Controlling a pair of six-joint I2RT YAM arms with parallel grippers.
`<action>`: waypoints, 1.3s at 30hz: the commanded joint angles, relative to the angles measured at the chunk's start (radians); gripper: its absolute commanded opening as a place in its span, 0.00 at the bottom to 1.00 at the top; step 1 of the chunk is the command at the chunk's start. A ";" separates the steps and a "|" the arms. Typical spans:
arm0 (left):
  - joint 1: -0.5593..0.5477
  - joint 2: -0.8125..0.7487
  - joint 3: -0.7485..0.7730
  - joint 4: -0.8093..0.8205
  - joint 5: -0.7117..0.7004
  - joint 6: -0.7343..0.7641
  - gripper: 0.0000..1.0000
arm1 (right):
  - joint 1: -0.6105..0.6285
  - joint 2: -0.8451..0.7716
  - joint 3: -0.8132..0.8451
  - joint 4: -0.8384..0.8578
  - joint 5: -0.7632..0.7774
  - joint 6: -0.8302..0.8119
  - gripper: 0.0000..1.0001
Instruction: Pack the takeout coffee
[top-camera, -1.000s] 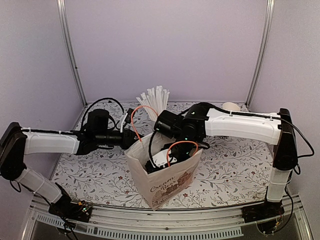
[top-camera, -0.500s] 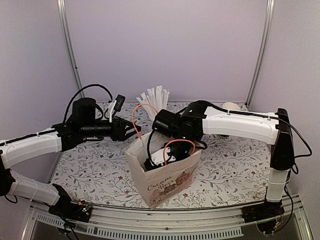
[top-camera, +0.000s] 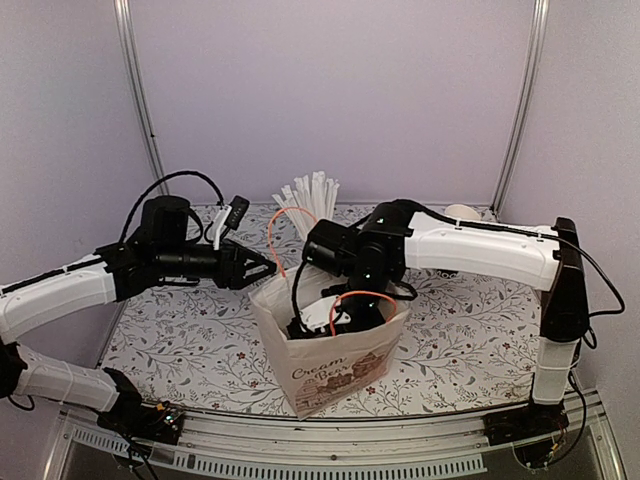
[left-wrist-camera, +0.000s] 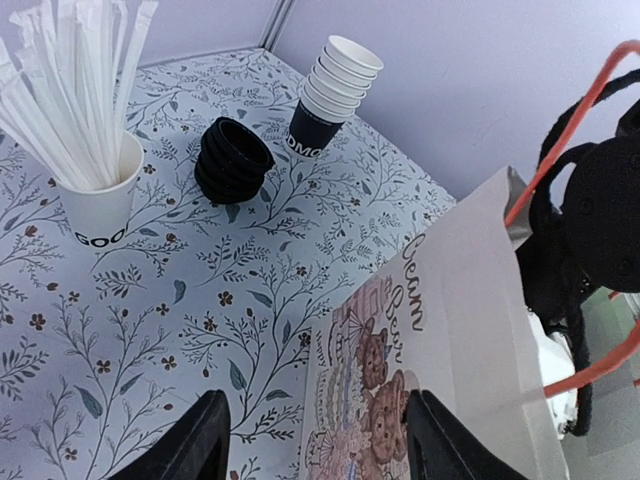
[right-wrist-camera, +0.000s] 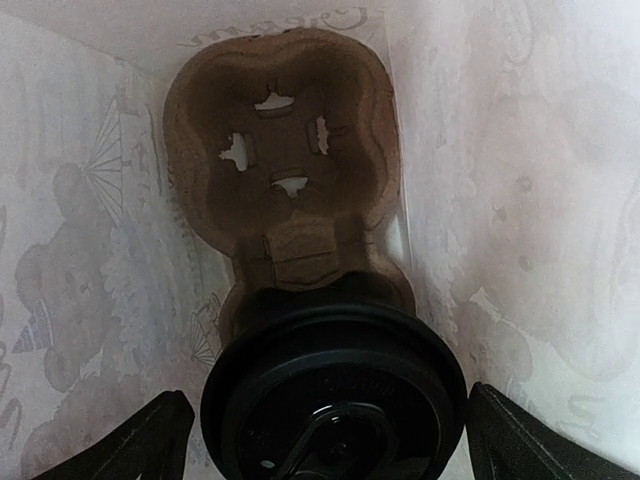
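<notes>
Flanking the black-lidded takeout coffee (right-wrist-camera: 335, 395), the right end effector (right-wrist-camera: 325, 440) stands spread; left end effector (left-wrist-camera: 320, 440) part open, outside the bag.

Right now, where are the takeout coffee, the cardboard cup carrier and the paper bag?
takeout coffee (right-wrist-camera: 335, 385): right wrist view, black lid's top.
cardboard cup carrier (right-wrist-camera: 360, 112): right wrist view, empty slot's wall.
paper bag (top-camera: 335, 378): top external view, printed front.

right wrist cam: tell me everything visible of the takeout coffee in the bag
Only the top of the takeout coffee shows: a round, glossy black plastic lid with a raised rim; the cup body is hidden beneath. It sits upright in the near pocket of a brown pulp carrier on the floor of the paper bag; the far pocket is empty. The open right tool straddles it, fingers close beside the lid.
</notes>
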 joint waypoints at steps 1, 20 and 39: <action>0.008 -0.027 0.062 -0.094 0.007 0.041 0.62 | 0.015 -0.046 0.032 -0.020 0.015 0.014 0.99; -0.217 -0.028 0.331 -0.388 -0.065 0.092 0.62 | 0.017 -0.122 0.148 -0.073 0.086 -0.002 0.99; -0.313 0.040 0.363 -0.451 -0.123 0.025 0.61 | 0.017 -0.176 0.104 -0.047 0.075 -0.006 0.99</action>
